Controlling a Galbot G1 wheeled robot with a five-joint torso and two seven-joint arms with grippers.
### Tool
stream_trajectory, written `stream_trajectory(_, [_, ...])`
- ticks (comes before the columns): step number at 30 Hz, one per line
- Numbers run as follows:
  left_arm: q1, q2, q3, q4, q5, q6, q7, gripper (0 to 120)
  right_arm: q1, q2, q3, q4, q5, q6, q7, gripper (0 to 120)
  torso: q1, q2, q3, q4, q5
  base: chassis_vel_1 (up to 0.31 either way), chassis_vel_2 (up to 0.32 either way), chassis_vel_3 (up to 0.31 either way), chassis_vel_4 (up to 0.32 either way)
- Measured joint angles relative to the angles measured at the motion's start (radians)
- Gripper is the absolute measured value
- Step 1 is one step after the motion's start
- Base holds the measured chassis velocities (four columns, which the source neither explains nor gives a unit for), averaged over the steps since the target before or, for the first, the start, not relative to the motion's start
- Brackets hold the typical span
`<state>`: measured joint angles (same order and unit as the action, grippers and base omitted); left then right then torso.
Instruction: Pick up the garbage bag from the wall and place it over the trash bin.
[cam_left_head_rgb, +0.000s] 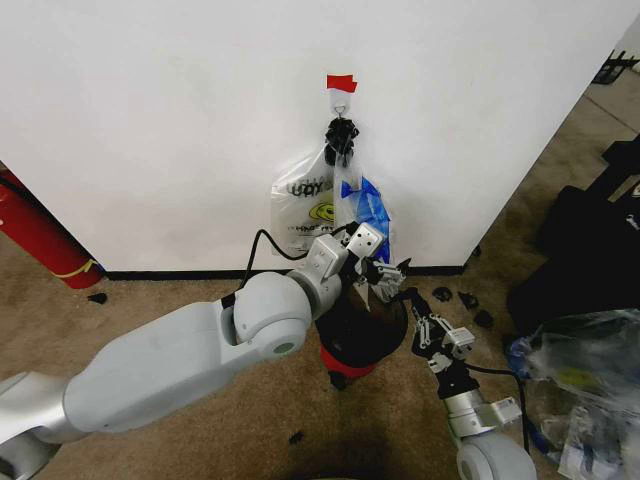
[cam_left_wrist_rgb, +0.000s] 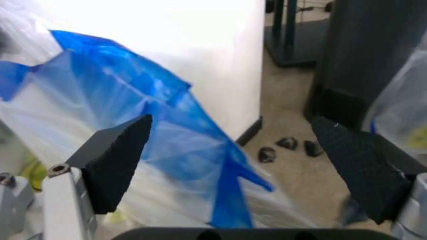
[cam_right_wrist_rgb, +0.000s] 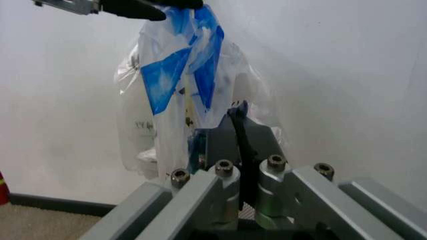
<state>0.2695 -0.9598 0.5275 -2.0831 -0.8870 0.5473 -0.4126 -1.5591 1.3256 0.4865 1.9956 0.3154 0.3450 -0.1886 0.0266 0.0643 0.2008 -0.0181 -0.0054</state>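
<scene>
Blue-patched garbage bag (cam_left_head_rgb: 368, 212) on wall (cam_left_head_rgb: 150, 120)

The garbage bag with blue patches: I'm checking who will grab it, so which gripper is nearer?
Left. The left gripper is open right at the garbage bag low on the wall; the right gripper, shut, sits lower, beside the trash bin.
</scene>
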Motion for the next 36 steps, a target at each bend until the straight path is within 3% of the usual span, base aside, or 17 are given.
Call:
stream_trajectory(4, [-0.015,0.009,0.024,0.021,0.051,0.029,0.010,93,-0.007,-0.003,0.010,0.004,-0.001,0.004,-0.002,0,0.000,0.000,0.000,-0.0002,0.0001,0.000,0.000,0.000,0.000])
stream_trajectory(15, [-0.008,0.002,0.037,0.071,0.048,0.085,-0.016,91,-0.020,-0.003,0.022,0.024,0.004,0.004,-0.002,0,0.000,0.000,0.000,-0.0001,0.0001,0.000,0.000,0.000,0.000])
stream_trajectory(26, [0.002,0.015,0.023,0.076,0.049,0.102,-0.063,54,-0.017,-0.004,0.031,0.028,0.016,0.004,-0.002,0,0.000,0.000,0.000,0.0000,0.0001,0.000,0.000,0.000,0.000])
stream_trajectory(36, [0.010,0.033,0.005,0.048,0.053,0.050,-0.074,18,-0.013,0.000,0.028,0.020,0.009,0.005,-0.003,0,0.000,0.000,0.000,-0.0001,0.0000,0.000,0.000,0.000,0.000])
